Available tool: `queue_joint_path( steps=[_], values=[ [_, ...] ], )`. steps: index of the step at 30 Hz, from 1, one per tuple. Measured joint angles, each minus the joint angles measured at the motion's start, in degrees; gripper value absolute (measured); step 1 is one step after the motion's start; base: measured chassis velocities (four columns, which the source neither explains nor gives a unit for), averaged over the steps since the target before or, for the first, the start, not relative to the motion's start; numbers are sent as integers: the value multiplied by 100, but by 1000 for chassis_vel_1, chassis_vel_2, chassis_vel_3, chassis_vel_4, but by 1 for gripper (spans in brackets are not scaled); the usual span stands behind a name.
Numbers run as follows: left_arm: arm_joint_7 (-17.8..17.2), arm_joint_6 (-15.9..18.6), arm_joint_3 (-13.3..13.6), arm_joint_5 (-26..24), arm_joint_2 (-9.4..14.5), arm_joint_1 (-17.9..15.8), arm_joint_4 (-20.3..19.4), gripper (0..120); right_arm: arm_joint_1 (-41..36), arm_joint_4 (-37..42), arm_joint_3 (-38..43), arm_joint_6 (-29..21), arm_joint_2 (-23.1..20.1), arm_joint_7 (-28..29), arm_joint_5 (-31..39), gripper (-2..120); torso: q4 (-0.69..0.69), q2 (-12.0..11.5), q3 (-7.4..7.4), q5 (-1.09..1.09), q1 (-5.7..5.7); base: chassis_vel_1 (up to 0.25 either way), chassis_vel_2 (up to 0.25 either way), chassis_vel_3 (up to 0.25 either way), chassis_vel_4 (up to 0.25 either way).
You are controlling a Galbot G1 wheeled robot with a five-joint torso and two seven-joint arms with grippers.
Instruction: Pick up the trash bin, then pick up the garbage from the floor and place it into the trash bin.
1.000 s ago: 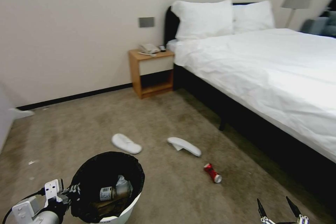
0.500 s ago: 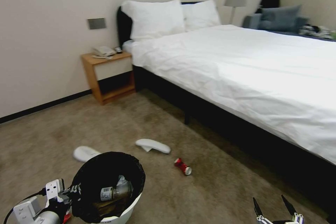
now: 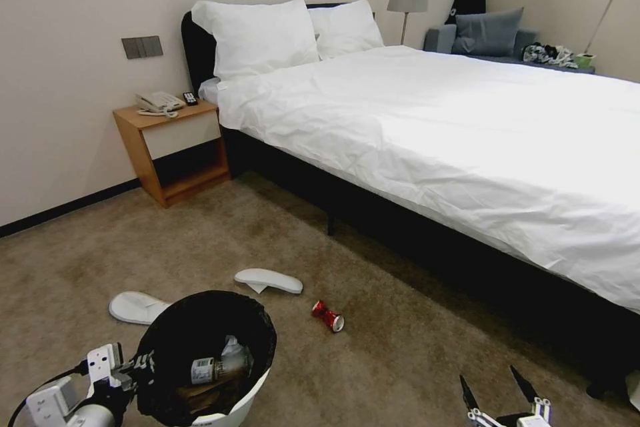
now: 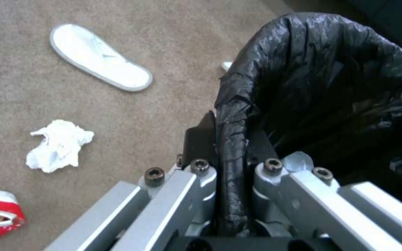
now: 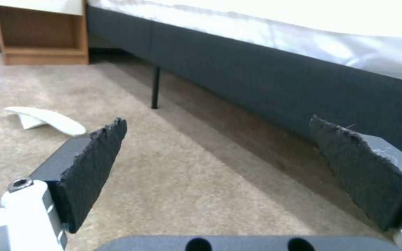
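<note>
Swung right since a second ago, left gripper clamped on the trash bin rim, right gripper spread wide, red can apparently no nearer, likely next.

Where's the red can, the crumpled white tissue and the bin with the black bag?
Small red metal can (image 3: 327, 315), head view, middle of its side.
Crumpled white paper tissue (image 4: 59, 145), left wrist view, its centre.
Round white plastic bin with black bag (image 3: 248, 401), head view, white outer wall.

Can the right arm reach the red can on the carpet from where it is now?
Probably yes. The right gripper hangs with jaws open and nothing in them, and bare carpet lies between it and the red can, though the can is some way off.
</note>
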Motion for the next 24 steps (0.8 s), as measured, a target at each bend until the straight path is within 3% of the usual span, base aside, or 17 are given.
queue_joint_path(
  steps=[24],
  values=[
    [12,-22,55,79,-50,41,-37,4,5,-1,-110,-99,-55,-180,-114,100,0,0,0,0,0,0,0,0,0]
  ],
)
